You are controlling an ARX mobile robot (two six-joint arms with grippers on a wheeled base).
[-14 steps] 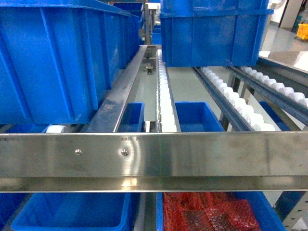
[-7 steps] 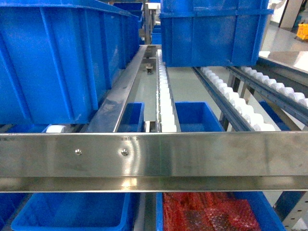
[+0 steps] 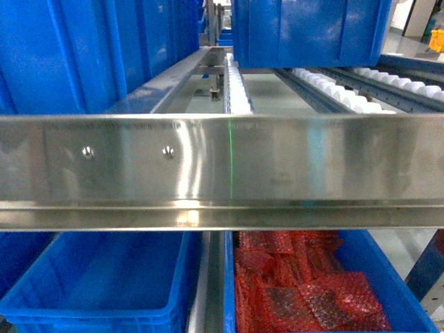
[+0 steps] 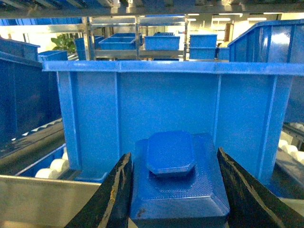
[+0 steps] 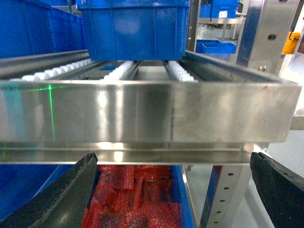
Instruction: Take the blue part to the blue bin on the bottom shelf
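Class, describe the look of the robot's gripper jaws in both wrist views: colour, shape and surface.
Both grippers, left gripper and right gripper, have black jaws, broad and tapering, with a rough, matte surface. The left pair shows pale scuffs along its inner edges. No cables or markings show.

Front rail [image 3: 222,170]: spans the head view across the rack's near edge. Behind it: roller tracks [image 3: 236,94] running back, a large bin [image 3: 76,48] at left, another bin [image 3: 309,31] at right. Below the rail: empty bin [image 3: 97,284] at left; beside it at right, a bin [image 3: 399,284] holding what appear to be bubble-wrapped packs [image 3: 298,284].
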